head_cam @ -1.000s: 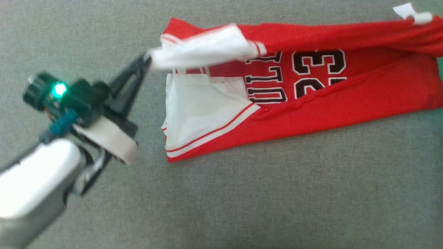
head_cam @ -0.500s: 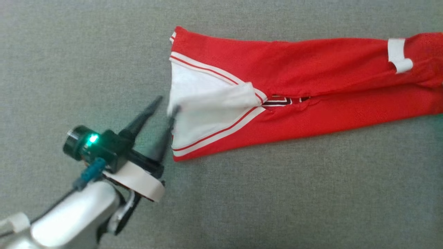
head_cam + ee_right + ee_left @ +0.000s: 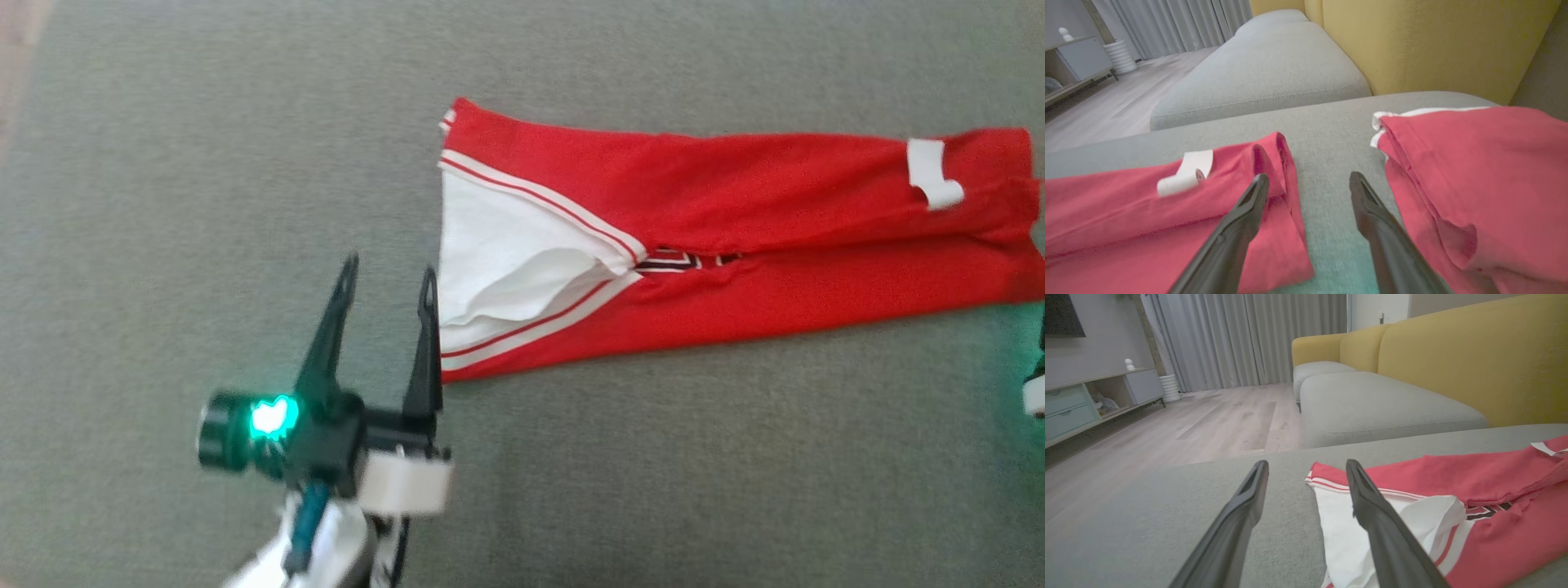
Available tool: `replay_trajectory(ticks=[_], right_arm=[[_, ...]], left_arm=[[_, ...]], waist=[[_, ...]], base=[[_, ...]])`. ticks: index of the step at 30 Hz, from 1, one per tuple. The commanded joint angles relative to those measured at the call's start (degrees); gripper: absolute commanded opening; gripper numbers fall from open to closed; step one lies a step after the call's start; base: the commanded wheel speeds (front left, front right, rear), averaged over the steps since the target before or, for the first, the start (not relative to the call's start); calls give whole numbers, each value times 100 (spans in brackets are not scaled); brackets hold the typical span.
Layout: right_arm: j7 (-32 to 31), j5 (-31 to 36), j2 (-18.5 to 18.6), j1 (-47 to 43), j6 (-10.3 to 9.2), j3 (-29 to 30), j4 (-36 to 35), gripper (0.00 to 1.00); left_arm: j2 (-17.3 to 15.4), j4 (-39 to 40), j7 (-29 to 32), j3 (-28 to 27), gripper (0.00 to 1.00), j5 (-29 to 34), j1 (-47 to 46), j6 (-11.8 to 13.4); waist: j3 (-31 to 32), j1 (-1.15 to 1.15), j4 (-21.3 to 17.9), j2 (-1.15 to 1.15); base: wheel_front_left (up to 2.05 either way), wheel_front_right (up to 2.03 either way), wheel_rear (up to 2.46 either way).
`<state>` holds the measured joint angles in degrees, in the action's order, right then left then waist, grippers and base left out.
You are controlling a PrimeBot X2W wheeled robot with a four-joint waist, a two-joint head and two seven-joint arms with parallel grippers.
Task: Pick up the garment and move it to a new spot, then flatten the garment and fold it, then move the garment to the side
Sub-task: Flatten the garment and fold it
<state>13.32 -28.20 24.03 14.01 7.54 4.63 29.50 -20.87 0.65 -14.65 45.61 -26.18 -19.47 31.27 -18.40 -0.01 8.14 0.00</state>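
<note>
A: What surface is seen, and what lies behind it?

B: A grey woven upholstered seat (image 3: 571,490) is seen, backed by a mustard-yellow sofa cushion (image 3: 1453,355). Pale wooden flooring (image 3: 1188,424) and long grey curtains (image 3: 1241,335) are seen beyond it to the left.

A: How is the left claw found?

B: The left gripper (image 3: 390,268) is held low at the near left with its two dark fingers spread wide, and nothing is gripped. Its right-hand finger is placed just beside the white left end of the red jersey with white striped trim (image 3: 735,245); whether it is touched cannot be told.

A: Where is that jersey laid?

B: It is laid flat on the seat as a long folded band, stretched from the centre to the right. A small curled white label (image 3: 931,173) is seen near its right end.

A: And the right claw?

B: The right gripper (image 3: 1308,179) is likewise spread wide and empty, above bare seat between that right end and a second red cloth with a white edge (image 3: 1474,163).
</note>
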Motion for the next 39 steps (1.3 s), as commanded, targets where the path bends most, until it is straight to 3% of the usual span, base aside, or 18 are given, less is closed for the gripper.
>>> replay_trajectory(ticks=[1,7,14,15,16,17,18,19,20,27,33,39], right_arm=[[-109,82,93,29,-5,72,-249,100],[-593,337,-24,229,-5,366,-181,100],[-1202,740,-25,231,-5,862,648,100],[-1311,755,-81,204,-5,899,717,96],[-1422,724,-147,181,-5,906,748,86],[-1546,625,-231,167,-5,885,741,53],[-1671,500,-294,168,-5,865,710,37],[-1774,412,-320,163,-5,840,666,11],[-1864,359,-319,157,-5,783,609,0],[-1639,471,-175,248,-5,937,350,0],[-1487,657,163,224,-5,1234,124,0],[-1535,689,133,231,-5,1075,-987,0]], left_arm=[[62,201,-33,-387,100,284,203,25],[622,243,-34,-797,100,970,747,-352],[996,178,-34,-1199,100,1433,968,-765],[1030,174,-34,-1259,100,1477,1003,-810],[1062,173,-34,-1317,100,1518,1038,-853],[1092,176,-34,-1377,100,1557,1073,-888],[1122,180,-34,-1442,100,1593,1106,-919],[1154,176,-34,-1500,100,1624,1134,-953],[1184,174,-34,-1553,100,1657,1155,-990],[1294,141,-34,-1819,100,1866,1195,-1195],[1364,110,-35,-2006,100,2004,1201,-1377],[1428,41,-35,-2123,100,2100,1223,-1518]], waist=[[136,1,163,0],[259,1,522,0],[286,1,845,0],[289,1,855,0],[289,1,856,0],[283,1,843,0],[271,1,818,0],[263,1,792,0],[255,1,757,0],[233,1,455,0],[220,1,123,0],[240,1,-86,0]], base=[[0,0,0],[0,0,0],[0,0,0],[0,0,0],[0,0,0],[0,0,0],[0,0,0],[0,0,0],[0,0,0],[0,0,0],[0,0,0],[0,0,0]])
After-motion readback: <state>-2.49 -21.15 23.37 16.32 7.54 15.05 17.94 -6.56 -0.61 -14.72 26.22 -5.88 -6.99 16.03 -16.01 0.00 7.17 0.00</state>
